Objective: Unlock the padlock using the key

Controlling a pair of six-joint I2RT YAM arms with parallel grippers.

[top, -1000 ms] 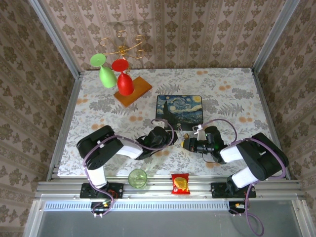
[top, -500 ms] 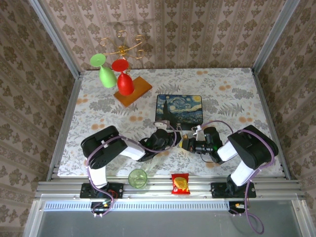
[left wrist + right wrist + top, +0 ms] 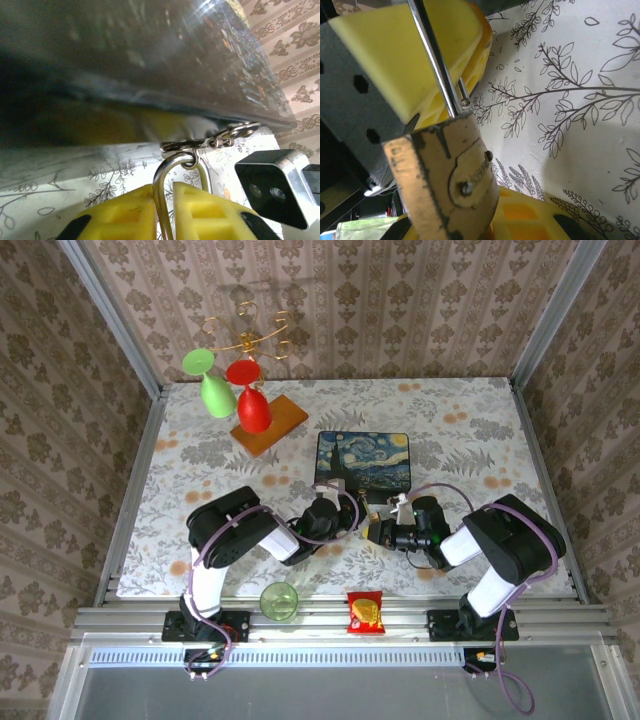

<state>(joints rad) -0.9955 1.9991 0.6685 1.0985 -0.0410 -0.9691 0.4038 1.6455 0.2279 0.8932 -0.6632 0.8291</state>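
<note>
The left gripper (image 3: 162, 212) pinches the padlock (image 3: 445, 170) by its shackle; at 3 o'clock the right gripper (image 3: 374, 532) grips its brass body.

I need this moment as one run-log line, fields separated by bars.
stage: padlock held | left gripper: jaws shut on shackle | right gripper: jaws shut on padlock body | shackle: through chain ring by box

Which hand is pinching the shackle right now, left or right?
The left hand: its yellow fingers close on the silver shackle, whereas the right hand clamps the padlock by its brass body.
</note>
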